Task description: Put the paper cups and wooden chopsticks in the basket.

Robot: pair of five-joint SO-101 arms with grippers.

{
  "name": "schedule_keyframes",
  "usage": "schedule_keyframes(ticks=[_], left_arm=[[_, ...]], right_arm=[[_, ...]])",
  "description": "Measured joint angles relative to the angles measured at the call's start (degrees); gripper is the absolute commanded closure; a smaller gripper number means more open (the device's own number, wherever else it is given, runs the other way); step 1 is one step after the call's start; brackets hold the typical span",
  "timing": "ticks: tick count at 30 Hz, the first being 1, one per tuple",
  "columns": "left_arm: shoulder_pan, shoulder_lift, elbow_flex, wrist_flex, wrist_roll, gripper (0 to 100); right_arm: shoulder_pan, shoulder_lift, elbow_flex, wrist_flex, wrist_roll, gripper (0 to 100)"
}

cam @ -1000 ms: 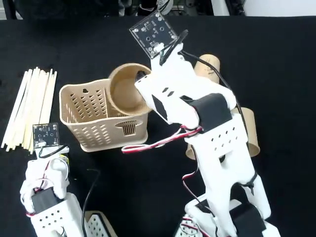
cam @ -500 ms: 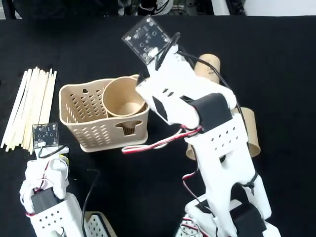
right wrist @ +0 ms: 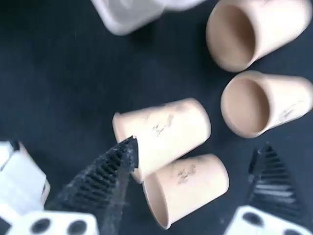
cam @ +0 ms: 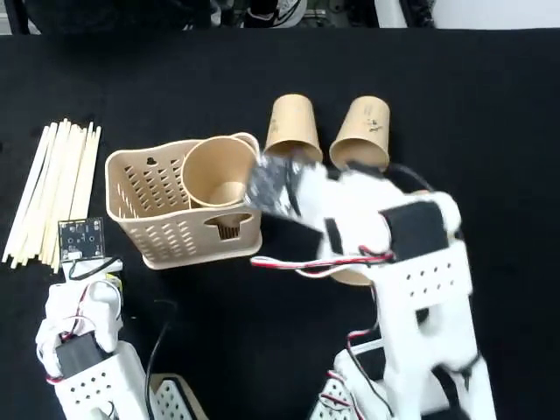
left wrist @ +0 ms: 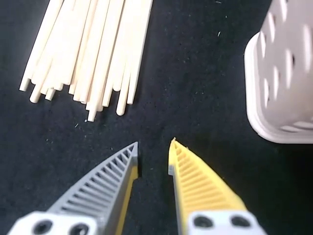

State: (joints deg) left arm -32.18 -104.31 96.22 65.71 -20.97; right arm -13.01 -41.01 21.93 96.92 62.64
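- Right gripper (right wrist: 195, 147): fingers spread wide, holding nothing, over two lying cups (right wrist: 164, 129) that touch each other.
- Left gripper (left wrist: 154, 147): fingers slightly apart, empty, near the wooden chopsticks (left wrist: 93, 49).
- High view, left of centre: one paper cup (cam: 219, 171) sits inside the basket (cam: 175, 232).
- Upper centre: two further cups (cam: 293, 127) lie on the black table (cam: 490, 105).

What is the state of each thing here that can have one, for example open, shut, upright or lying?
basket, upright, one cup inside
cup in basket, upright, mouth up
five loose cups, lying on their sides
chopsticks, lying flat, outside the basket
left tool, open, empty
right tool, open, empty
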Motion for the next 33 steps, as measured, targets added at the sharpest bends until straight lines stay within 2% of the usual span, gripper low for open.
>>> schedule_keyframes(ticks=[6, 10, 16, 18, 22, 24, 26, 28, 33], left_arm=[[0.0, 0.0, 0.0, 0.0, 0.0, 89], [0.0, 0.0, 0.0, 0.0, 0.0, 89], [0.0, 0.0, 0.0, 0.0, 0.0, 89], [0.0, 0.0, 0.0, 0.0, 0.0, 89], [0.0, 0.0, 0.0, 0.0, 0.0, 89], [0.0, 0.0, 0.0, 0.0, 0.0, 89], [0.0, 0.0, 0.0, 0.0, 0.0, 89], [0.0, 0.0, 0.0, 0.0, 0.0, 89], [0.0, 0.0, 0.0, 0.0, 0.0, 89]], right_arm=[[11.16, -16.79, 25.67, -11.34, 15.21, 63.5], [13.54, -26.55, 41.14, -19.52, 17.85, 63.5], [14.07, -28.75, 55.03, -32.97, 16.62, 64.3], [14.42, -28.13, 57.76, -39.38, 15.74, 70.7], [14.68, -25.32, 61.54, -52.48, 14.86, 99.7], [14.86, -24.97, 61.71, -56.7, 13.63, 94.6], [15.3, -25.41, 61.71, -58.73, 10.37, 99.2], [15.3, -26.64, 60.84, -58.46, 8.0, 98.6], [15.12, -29.36, 54.95, -48.88, 2.99, 98.7]])
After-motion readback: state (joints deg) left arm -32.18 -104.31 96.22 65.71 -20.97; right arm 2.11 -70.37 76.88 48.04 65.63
